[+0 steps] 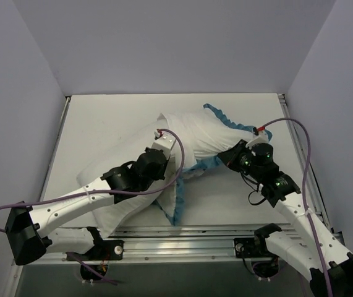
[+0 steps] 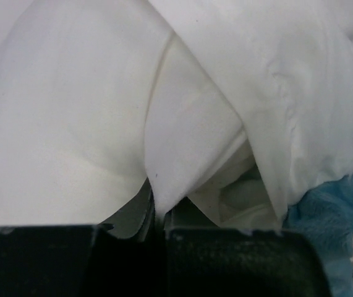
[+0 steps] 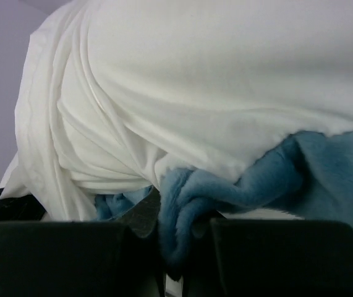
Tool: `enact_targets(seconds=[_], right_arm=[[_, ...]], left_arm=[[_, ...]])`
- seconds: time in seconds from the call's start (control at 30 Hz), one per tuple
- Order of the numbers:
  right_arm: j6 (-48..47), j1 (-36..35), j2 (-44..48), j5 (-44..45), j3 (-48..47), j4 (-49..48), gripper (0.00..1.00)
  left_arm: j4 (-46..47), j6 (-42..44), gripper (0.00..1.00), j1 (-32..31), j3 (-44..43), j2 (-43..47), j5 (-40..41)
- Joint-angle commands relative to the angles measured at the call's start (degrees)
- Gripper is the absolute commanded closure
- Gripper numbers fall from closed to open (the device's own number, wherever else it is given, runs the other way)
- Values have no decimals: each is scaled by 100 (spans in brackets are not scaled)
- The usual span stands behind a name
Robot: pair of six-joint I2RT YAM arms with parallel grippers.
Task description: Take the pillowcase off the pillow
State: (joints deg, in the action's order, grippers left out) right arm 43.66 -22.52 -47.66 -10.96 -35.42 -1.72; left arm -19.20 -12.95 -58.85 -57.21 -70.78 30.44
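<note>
Right gripper (image 3: 179,234) pinches the pillowcase (image 3: 225,93), judged light and limp, by the teal frill (image 3: 225,192) just ahead, the soundest hold; left gripper (image 2: 157,228) nips the pillow (image 2: 59,124).

Nothing legible turns up in any of the three views; no lettering, number, brand mark or sign can be made out (the small green lights (image 1: 248,162) on the right arm (image 1: 290,201), at the right of the scene, are plain glowing dots, not characters)
</note>
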Motion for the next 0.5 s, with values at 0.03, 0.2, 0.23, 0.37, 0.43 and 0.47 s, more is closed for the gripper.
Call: enact_targets(seconds=[0.03,0.2,0.23,0.37,0.43,0.47], right_arm=[[-691,756,-208,1052,-1088,1005,100],[-763,2354,-489,430,-1906,1209,100],[-719,2584,-542,298,-1986,1191,100],[-525,3244,-902,-46,-2425,1138,100],[-438,3534,-1043,-152,-2723,1086,100],[-394,3631,-1096,-161,-2820,1077,100]], left_arm=[[-733,-207,98,549,61,381,788],[-1567,-454,98,1181,0,486,1113],[-1665,-480,98,1287,-1,487,1131],[-1956,-577,98,1797,-44,557,1140],[-2008,-586,98,2034,-71,618,1070],[-2009,-595,98,2096,-88,636,1052]])
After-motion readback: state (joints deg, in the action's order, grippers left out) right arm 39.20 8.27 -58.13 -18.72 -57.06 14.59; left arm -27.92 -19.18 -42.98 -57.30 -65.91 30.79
